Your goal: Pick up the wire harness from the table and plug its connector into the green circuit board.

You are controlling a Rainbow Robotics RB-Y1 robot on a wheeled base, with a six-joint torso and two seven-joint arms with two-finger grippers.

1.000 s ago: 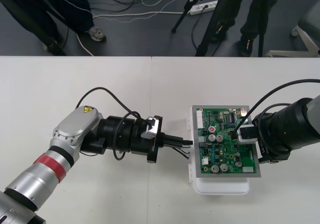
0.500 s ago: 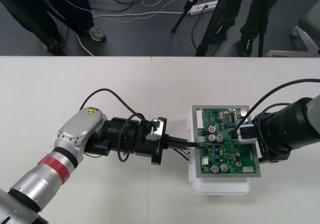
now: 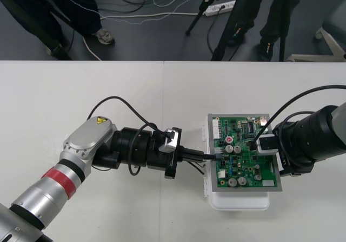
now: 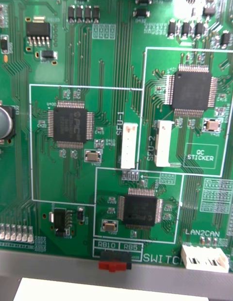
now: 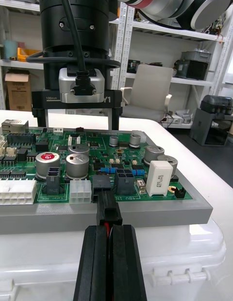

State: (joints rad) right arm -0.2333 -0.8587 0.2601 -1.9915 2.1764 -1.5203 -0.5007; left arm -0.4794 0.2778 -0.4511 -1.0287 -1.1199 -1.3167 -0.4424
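left tool [image 5: 109,229] clenched on the harness plug [image 5: 108,211], which is nosed up to a black header [image 5: 103,183] on the green board [image 3: 241,170] edge, right tool [image 3: 254,143] splayed open over the board; i'd hold the plug square and push straight in, no twist.

This looks like a robotics lab or test workshop. A plain light table [image 3: 81,101] carries a bare green circuit board [image 3: 246,144], packed with chips and capacitors, on a white base [image 3: 240,203] toward 4 o'clock. Two robot arms reach over the table, the left arm [image 3: 59,171] from 8 o'clock and the right arm [image 3: 319,136] from 3 o'clock. Beyond the table's far edge, at 12 o'clock, loose cables [image 3: 146,15] trail over the dark floor [image 3: 162,41]. A white power strip [image 3: 220,6] lies there at 1 o'clock, beside black tripod legs [image 3: 226,33].
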